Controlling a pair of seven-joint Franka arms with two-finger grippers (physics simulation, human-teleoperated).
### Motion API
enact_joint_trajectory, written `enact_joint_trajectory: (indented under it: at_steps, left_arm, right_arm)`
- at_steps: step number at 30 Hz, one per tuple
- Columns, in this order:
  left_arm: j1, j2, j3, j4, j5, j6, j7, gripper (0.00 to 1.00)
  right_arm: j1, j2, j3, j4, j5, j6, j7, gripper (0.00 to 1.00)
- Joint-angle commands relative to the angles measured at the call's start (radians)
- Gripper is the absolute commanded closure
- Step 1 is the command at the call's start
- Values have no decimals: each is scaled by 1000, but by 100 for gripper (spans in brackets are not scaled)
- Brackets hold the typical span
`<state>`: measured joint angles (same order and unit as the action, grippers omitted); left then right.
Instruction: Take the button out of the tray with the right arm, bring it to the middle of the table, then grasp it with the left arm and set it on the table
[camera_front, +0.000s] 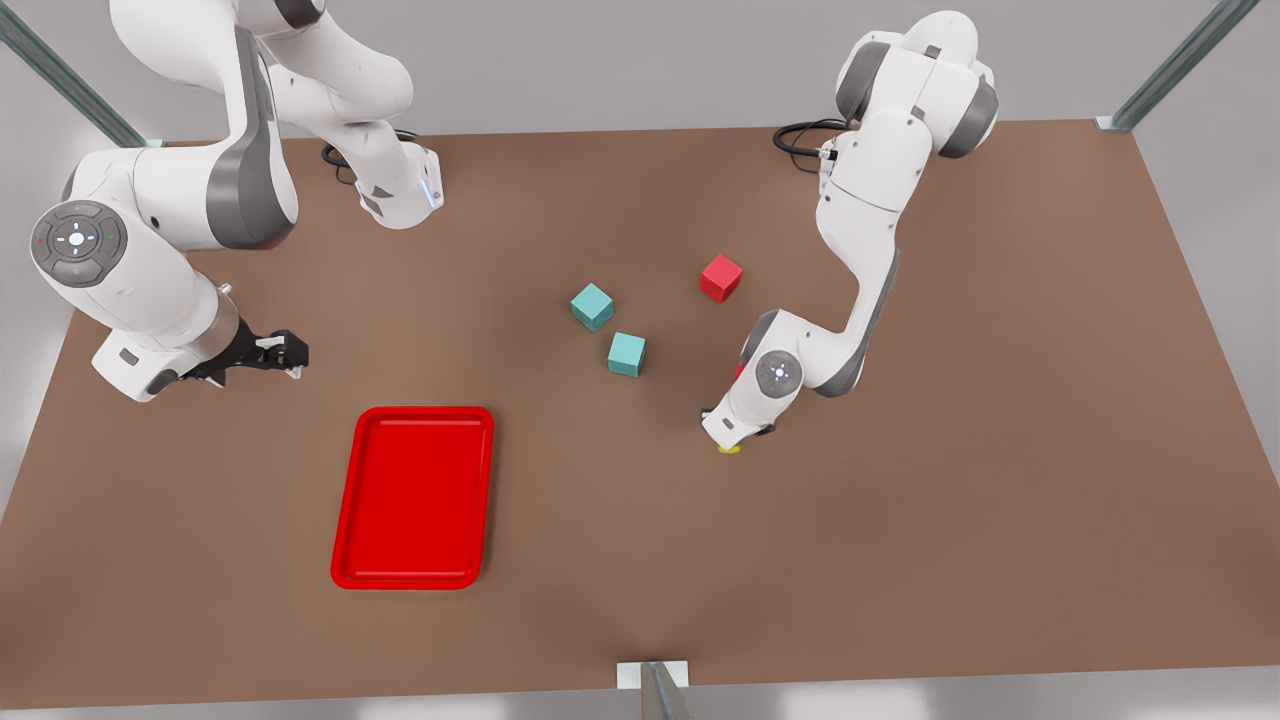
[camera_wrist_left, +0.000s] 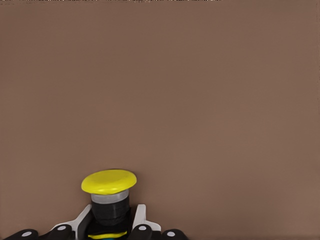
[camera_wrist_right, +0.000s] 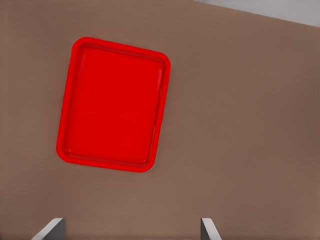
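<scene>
Near the table (camera_front: 1000, 450) middle, last step: the left gripper (camera_wrist_left: 111, 231) clasps the button (camera_wrist_left: 109, 182) low over the surface
The tray (camera_wrist_right: 65, 120) lies empty; the right gripper (camera_front: 285, 352), fingers spread, waits beside it. Next comes, likely, gentle lowering, then release

My table (camera_front: 1000, 520) is a flat, matte brown slab, evenly lit, with only soft, faint shadows on it. Behind its far edge I see a plain pale grey wall (camera_front: 620, 60). A slanted metal strut (camera_front: 1180, 62) rises from the far corner on the front view's right, another strut (camera_front: 60, 75) from the far corner on its left. A third strut (camera_front: 655, 688) stands at the middle of the near edge, on a pale bracket. Past that edge lies a light, glossy floor (camera_front: 900, 700).
</scene>
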<state>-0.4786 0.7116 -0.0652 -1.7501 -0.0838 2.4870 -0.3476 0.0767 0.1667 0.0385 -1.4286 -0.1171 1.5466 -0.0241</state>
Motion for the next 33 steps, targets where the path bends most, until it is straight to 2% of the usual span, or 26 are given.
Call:
enact_joint_trajectory:
  at_steps: [1, 5, 9, 14, 16, 18, 21, 23, 25, 27, 33]
  left_arm:
    - [0, -1, -1, 3, 1, -5, 56, 49]
    - [-2, -1, 1, 3, 1, -7, 56, 61]
    - [-3, -1, 1, 20, -1, -34, 53, 61]
    - [-3, -6, 19, 142, -1, -256, -19, 61]
    - [-3, -29, 21, 251, 42, -376, -358, 61]
    - [5, -26, 21, 343, 154, -395, -859, 60]
    - [8, -20, 22, 411, 449, -390, -1780, 59]
    - [9, -14, 22, 411, 676, -402, -2153, 57]
    - [15, 3, 22, 411, 868, -559, -2260, 58]
    - [15, 11, 22, 411, 972, -658, -2372, 58]
    - [12, 95, 21, 406, 1158, -824, -2509, 58]
  right_arm:
    - [0, -1, 0, 0, 1, 0, -28, 0]
    - [0, -1, 0, 0, 1, 0, -28, 0]
    - [0, -1, 0, 0, 1, 0, -30, 0]
    - [0, -1, 0, 0, -1, 0, -28, 0]
    - [0, -1, 1, 0, 1, 0, -30, 0]
    - [0, -1, 0, 0, 1, 0, -30, 0]
    - [0, -1, 0, 0, -1, 0, -28, 0]
    - [0, -1, 0, 0, -1, 0, -30, 0]
    - [0, -1, 0, 0, -1, 0, -30, 0]
    - [0, -1, 0, 0, -1, 0, -30, 0]
    - [0, 0, 0, 0, -1, 0, -28, 0]
